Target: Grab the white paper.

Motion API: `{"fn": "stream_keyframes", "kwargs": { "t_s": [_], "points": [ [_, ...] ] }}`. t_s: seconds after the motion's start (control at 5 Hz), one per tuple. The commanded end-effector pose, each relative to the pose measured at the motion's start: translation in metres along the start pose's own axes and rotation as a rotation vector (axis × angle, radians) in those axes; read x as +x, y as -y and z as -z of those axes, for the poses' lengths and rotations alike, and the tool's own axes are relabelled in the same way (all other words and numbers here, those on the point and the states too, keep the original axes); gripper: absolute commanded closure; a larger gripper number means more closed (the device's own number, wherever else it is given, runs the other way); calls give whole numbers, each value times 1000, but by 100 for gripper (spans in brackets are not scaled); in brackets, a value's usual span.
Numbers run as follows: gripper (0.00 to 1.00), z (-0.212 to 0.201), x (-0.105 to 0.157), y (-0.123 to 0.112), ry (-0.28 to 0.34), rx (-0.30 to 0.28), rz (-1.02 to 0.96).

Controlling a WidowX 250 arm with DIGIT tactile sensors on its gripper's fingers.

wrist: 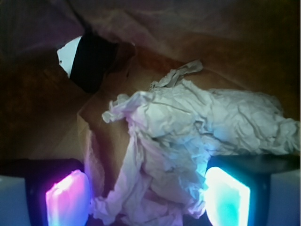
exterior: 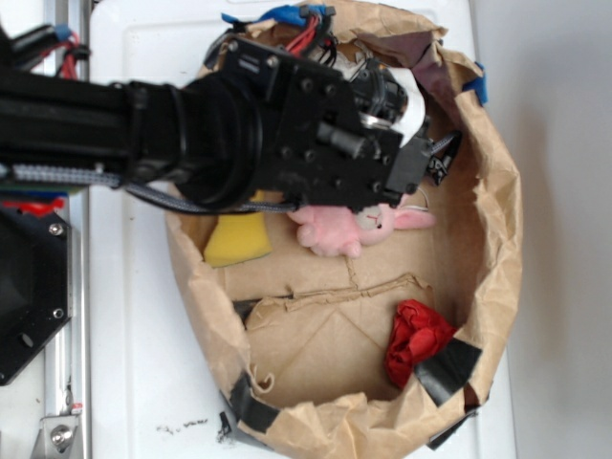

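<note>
In the wrist view the white paper [wrist: 188, 132] is a wrinkled off-white wad lying on the brown bag floor, and its lower folds reach down between my fingers. My gripper [wrist: 148, 190] is open and straddles that lower part. The pink-lit left pad [wrist: 68, 197] sits just beside the paper, while the cyan-lit right pad [wrist: 227, 195] touches its edge. In the exterior view the black gripper [exterior: 382, 115] reaches into the far end of the bag and covers nearly all of the paper.
The brown paper bag [exterior: 497, 239] stands upright and open on a white surface. Inside are a pink plush bunny [exterior: 349, 228] just below the gripper, a yellow sponge [exterior: 237, 239] and a red cloth [exterior: 416, 339]. Black tape [exterior: 448, 368] patches the bag wall.
</note>
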State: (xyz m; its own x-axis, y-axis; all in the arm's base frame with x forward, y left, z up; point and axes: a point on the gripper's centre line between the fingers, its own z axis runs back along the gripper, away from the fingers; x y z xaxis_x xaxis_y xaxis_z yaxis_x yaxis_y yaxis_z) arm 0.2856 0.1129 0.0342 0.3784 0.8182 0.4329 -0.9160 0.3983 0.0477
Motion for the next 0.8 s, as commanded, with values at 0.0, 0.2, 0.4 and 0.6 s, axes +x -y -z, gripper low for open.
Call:
{"fn": "stream_keyframes", "kwargs": {
  "t_s": [0.0, 0.2, 0.4, 0.6],
  "points": [
    [100, -3, 18, -19, 24, -14, -59],
    [100, -3, 18, -19, 30, -17, -57],
    [100, -5, 19, -18, 25, -21, -57],
    [100, -7, 19, -18, 22, -23, -57]
  ]
}}
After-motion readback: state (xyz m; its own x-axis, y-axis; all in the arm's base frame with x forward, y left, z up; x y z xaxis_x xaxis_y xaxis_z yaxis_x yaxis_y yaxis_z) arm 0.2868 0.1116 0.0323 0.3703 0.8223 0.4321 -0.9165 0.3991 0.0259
